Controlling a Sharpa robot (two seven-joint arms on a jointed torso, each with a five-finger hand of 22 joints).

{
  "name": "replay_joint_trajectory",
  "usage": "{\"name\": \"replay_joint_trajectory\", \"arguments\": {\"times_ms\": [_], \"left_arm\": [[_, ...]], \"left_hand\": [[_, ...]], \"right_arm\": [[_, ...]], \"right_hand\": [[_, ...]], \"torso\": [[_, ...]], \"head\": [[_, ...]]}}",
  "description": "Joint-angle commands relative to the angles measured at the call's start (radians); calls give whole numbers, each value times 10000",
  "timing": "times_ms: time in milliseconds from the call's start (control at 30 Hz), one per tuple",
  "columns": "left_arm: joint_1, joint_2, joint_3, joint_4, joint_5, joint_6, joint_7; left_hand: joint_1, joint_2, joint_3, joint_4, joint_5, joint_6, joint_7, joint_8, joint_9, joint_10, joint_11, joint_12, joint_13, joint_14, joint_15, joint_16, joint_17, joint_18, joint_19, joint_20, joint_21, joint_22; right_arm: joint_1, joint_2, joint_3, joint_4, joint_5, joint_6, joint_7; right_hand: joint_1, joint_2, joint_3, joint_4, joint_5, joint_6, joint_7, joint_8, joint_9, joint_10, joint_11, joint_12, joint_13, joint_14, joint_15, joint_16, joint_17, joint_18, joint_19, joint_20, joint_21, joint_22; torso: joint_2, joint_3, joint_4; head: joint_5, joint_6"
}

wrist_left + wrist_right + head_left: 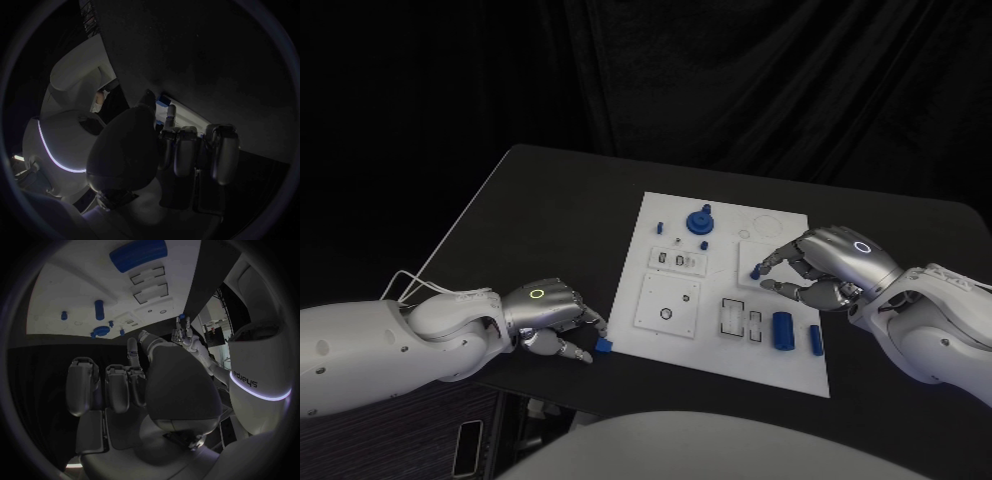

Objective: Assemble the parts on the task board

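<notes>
The head view looks steeply down from above onto the bench (560,190) and the whole task board (733,290). Each wrist view sits close behind its own hand, facing along the fingers; both also catch the board's edge.

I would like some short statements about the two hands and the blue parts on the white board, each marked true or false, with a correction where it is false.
1. The left hand is at the near left corner of the task board, with a small blue part at its fingertips. True.
2. The right hand lies on the bare table, far from the board. False: it is over the board's right side.
3. Two blue parts lie near the board's near right corner. True.
4. A round blue part stands at the far end of the board. True.
5. The board is black. False: it is white, on a black table.
</notes>
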Motion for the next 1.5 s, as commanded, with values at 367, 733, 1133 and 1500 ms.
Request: {"name": "replay_joint_trajectory", "arguments": {"times_ms": [367,733,1133,1500], "left_arm": [[-47,234,4,-150,-100,-740,-453],[-80,352,4,-191,-101,-696,-354],[-93,384,4,-148,-101,-564,-198],[-97,482,4,-163,-106,-499,-151]], "left_hand": [[245,92,367,-12,378,-279,39,632,295,1030,-58,36,2631,1040,-59,27,2634,-45,577,-85,-41,2404],[265,153,487,-12,806,-256,16,1221,536,1030,-53,36,2631,1040,-50,27,2634,-50,594,-71,-22,2411],[160,170,522,-11,1241,-350,-6,1486,587,1030,-78,36,2631,1040,-58,27,2634,-48,589,-74,-30,2409],[168,196,566,-19,1381,-556,23,1451,527,1030,-66,36,2631,1040,-52,27,2634,-48,589,-73,-30,2409]], "right_arm": [[-26,-39,3,54,-63,118,-292],[-28,-45,3,57,-63,180,-347],[-30,-35,3,52,-63,249,-412],[-37,-22,3,47,-63,315,-465]], "right_hand": [[-123,2,-11,44,-56,91,-2,-25,-9,192,47,-57,1236,727,47,7,1329,35,272,63,58,2043],[-123,2,-11,44,-56,91,-2,-25,-9,192,47,-57,1236,727,47,7,1329,35,272,63,58,2043],[-131,7,-12,49,-82,104,-6,-22,-9,185,43,-66,1220,724,42,-6,1311,41,263,59,33,2036],[-128,16,-7,48,-90,107,-9,-22,-10,186,40,-67,1219,724,39,-10,1305,43,260,57,24,2033]], "torso": [[-6,-6,-7],[6,-2,6],[-7,1,-2],[-10,2,7]], "head": [[0,2],[-14,2],[-37,2],[-63,2]]}}
